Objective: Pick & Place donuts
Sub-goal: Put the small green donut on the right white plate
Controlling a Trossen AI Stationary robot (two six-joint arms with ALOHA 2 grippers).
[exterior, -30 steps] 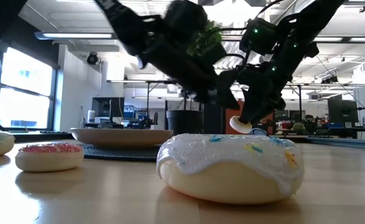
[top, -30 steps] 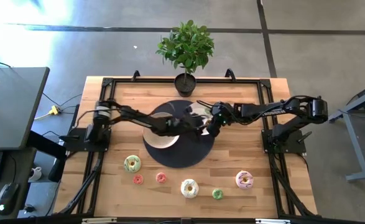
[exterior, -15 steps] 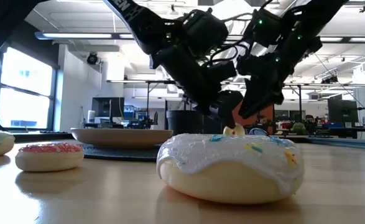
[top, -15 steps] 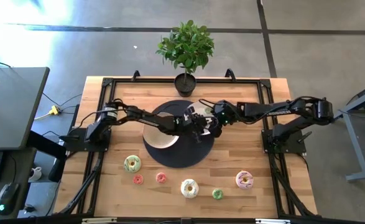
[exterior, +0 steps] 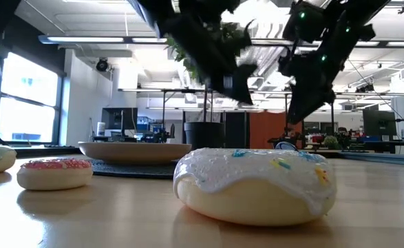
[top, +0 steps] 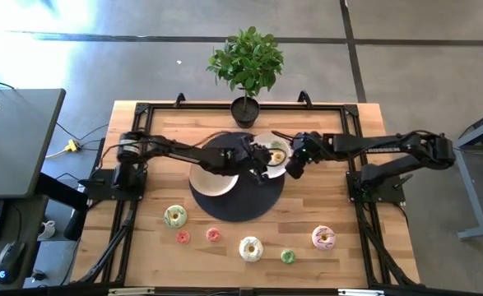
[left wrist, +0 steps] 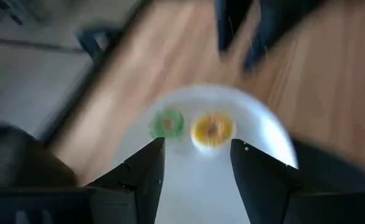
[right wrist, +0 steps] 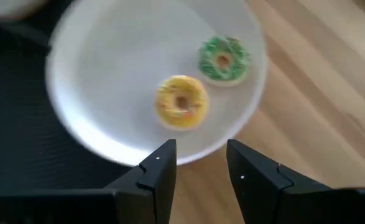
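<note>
On the table (top: pixel 323 205) a round dark mat (top: pixel 237 201) carries two white plates; the right plate (right wrist: pixel 107 93) holds a tiny yellow donut (right wrist: pixel 181 102) and a tiny green donut (right wrist: pixel 224 60), side by side. Six more donuts (top: pixel 250 247) lie along the table's near edge. Above that plate hover the left pincer (left wrist: pixel 194 163) and right pincer (right wrist: pixel 199 163), both spread (nothing between the fingers).

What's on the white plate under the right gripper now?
Two tiny donuts lie side by side on the white plate: a yellow donut and a green donut. Nothing in these views covers them.
</note>
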